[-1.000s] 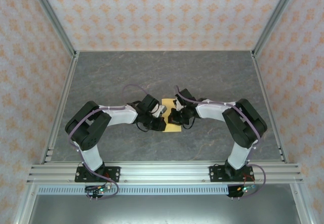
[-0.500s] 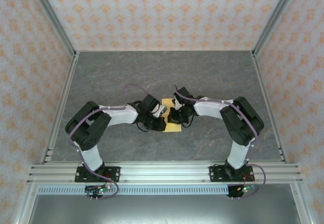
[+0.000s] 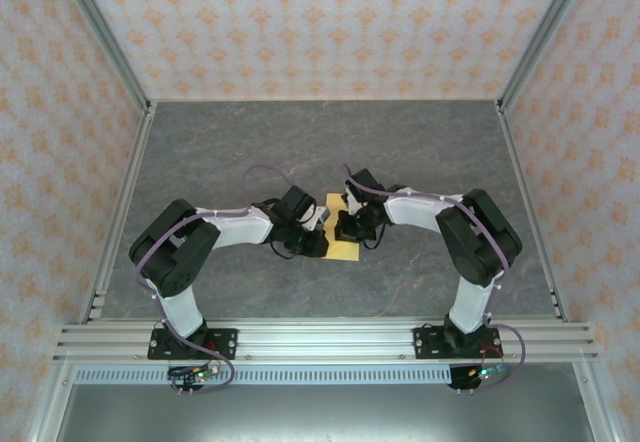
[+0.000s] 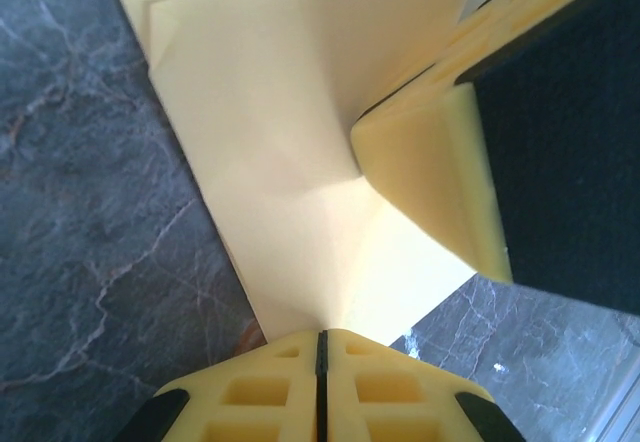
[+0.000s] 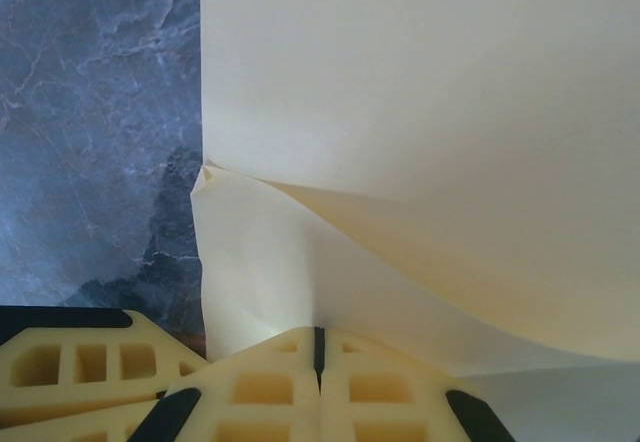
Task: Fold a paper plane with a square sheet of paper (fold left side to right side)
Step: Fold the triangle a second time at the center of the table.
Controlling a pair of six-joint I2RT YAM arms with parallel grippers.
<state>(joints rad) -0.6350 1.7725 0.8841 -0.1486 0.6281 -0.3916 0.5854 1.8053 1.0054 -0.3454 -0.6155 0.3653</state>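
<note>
The paper [image 3: 345, 251] lies folded near the middle of the worktop [image 3: 220, 152], a little toward its near edge. The left gripper [image 4: 322, 360] is closed and pinches the paper's edge. The right gripper [image 5: 318, 354] is closed too and pinches a raised part of it.

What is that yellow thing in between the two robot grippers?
The square sheet of paper, partly folded, lies on the grey table between the left gripper and the right gripper. The top view shows this.
</note>
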